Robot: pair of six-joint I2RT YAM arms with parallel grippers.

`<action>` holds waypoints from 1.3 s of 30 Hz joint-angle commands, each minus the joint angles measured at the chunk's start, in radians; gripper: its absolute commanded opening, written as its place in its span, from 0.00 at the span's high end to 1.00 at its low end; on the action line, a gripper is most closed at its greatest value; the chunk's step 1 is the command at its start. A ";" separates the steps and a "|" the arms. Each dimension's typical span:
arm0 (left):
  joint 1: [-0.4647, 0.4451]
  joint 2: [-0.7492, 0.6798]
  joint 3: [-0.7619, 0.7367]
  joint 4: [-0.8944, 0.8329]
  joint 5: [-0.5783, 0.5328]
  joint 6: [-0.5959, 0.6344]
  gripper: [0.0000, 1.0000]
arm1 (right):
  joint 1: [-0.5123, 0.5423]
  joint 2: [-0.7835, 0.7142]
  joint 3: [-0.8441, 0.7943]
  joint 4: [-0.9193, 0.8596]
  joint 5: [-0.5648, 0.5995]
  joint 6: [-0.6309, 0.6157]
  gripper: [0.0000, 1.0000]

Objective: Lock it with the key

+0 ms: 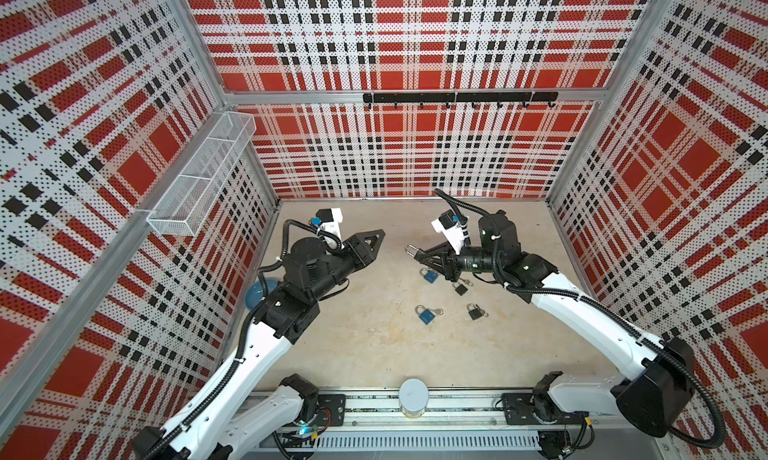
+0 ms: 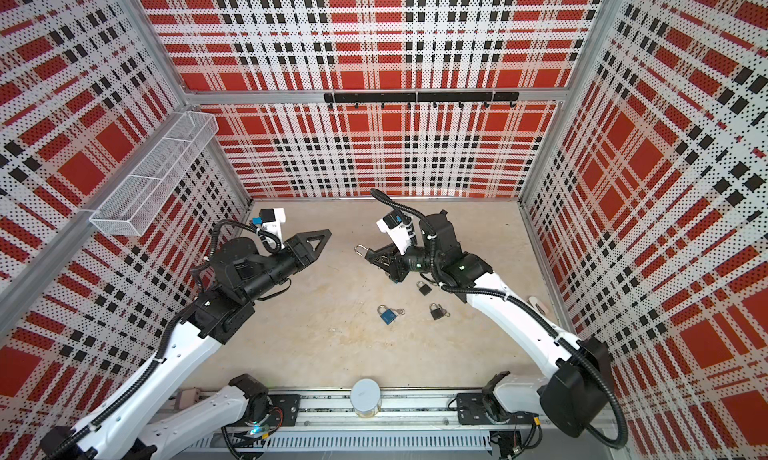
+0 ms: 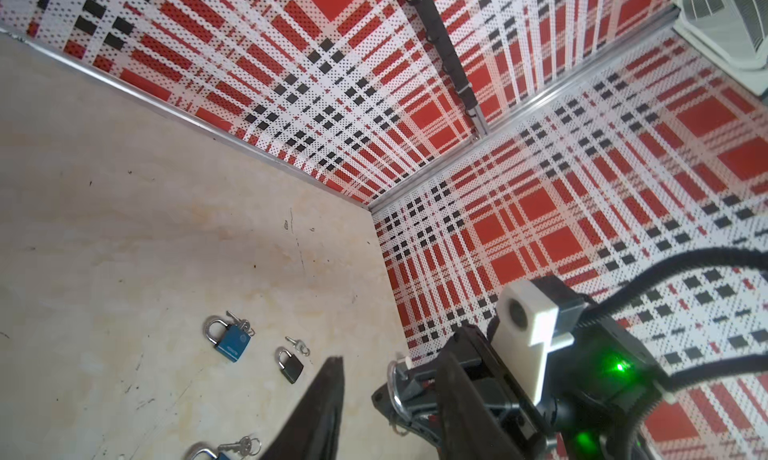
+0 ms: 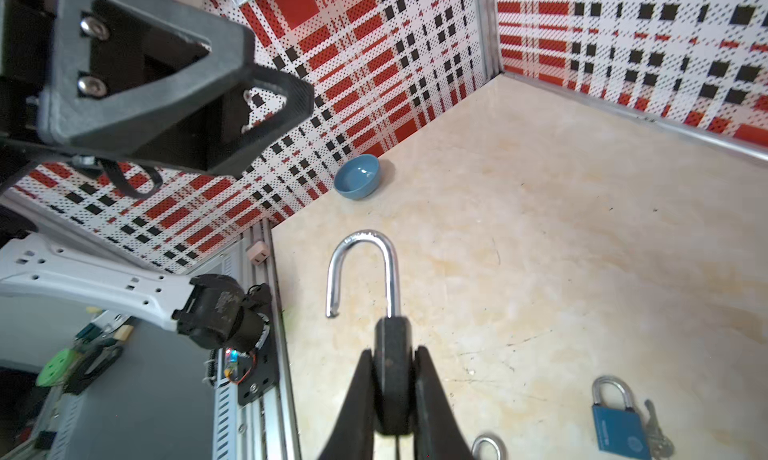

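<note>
The right gripper [image 4: 392,350] is clamped on the body of a black padlock [image 4: 392,379], which it holds above the table [image 4: 582,229] with the steel shackle [image 4: 361,270] swung open. The fingers cover most of the body, and in no view can I make out whether a key sits in it. The left gripper [image 1: 380,232] hangs apart from the lock, facing it. Its fingers overlap in both top views but both show in the left wrist view, where they stand partly open. A blue padlock [image 1: 430,275] peeks out half covered by the right gripper in a top view. The blue bowl [image 4: 357,177] is plain in the right wrist view, but from above it sits mostly behind the left arm [image 1: 257,354]. Another blue padlock [image 3: 208,453] is cut off at the edge of the left wrist view, with its keys [image 3: 243,445] beside it.
</note>
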 commanded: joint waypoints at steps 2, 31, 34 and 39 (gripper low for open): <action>0.007 0.061 0.032 -0.062 0.225 0.110 0.60 | -0.009 -0.049 0.036 -0.082 -0.121 -0.007 1.00; -0.081 0.126 0.048 -0.078 0.384 0.142 0.79 | -0.042 -0.043 0.082 -0.146 -0.258 0.033 1.00; -0.077 0.120 0.042 -0.063 0.387 0.133 0.81 | -0.043 -0.038 0.081 -0.139 -0.272 0.041 1.00; -0.070 0.115 0.038 -0.051 0.392 0.125 0.86 | -0.046 -0.036 0.083 -0.133 -0.283 0.047 1.00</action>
